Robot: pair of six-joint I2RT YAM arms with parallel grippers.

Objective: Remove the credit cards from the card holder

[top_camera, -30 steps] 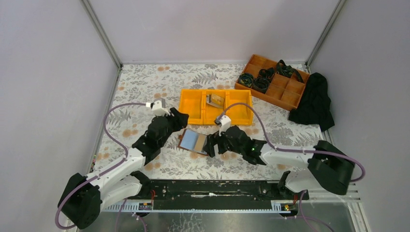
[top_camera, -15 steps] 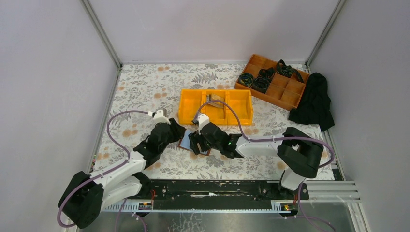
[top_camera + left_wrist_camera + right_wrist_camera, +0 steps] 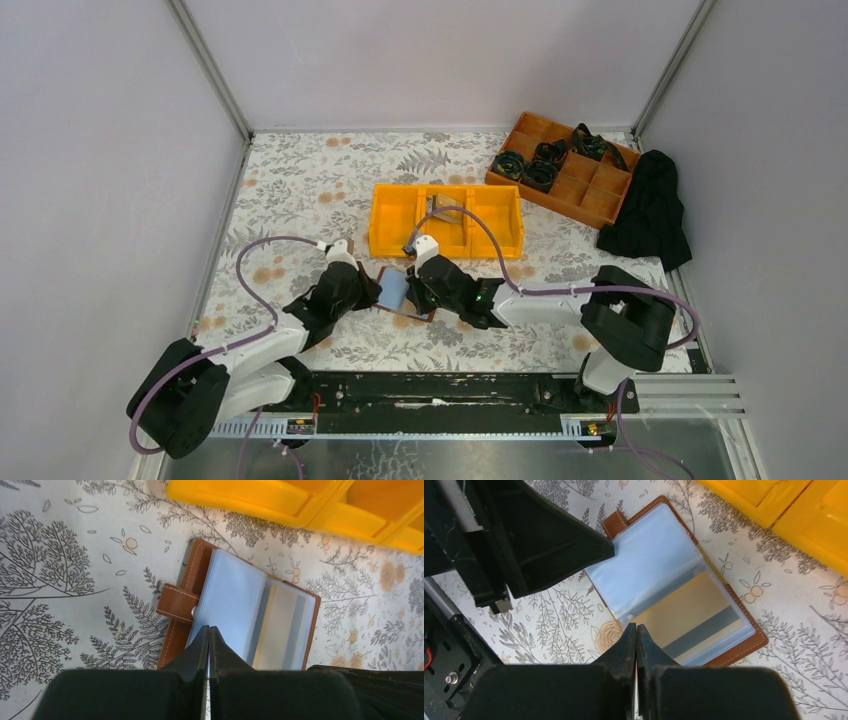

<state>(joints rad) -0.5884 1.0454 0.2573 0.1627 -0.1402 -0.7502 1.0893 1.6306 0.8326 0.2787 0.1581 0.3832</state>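
The brown leather card holder (image 3: 396, 293) lies open on the floral tabletop between both arms, its clear plastic sleeves facing up. In the right wrist view a tan credit card (image 3: 689, 612) with a dark stripe sits inside one sleeve of the card holder (image 3: 744, 647). The left wrist view shows that card (image 3: 284, 625) pale under the plastic. My left gripper (image 3: 209, 628) is shut, its tips over the near edge of an empty sleeve (image 3: 231, 600). My right gripper (image 3: 636, 626) is shut too, its tips at the sleeve's near corner. I see nothing between either pair of fingers.
A yellow three-compartment bin (image 3: 394, 216) stands just behind the holder, with a flat card-like item (image 3: 446, 208) in its middle section. An orange divided tray (image 3: 590, 195) with black coils sits at the back right, beside a black cloth (image 3: 652, 210).
Both grippers have gone from open to shut. The left arm has moved in to the holder's left side, and the right arm has swung left onto its right side.
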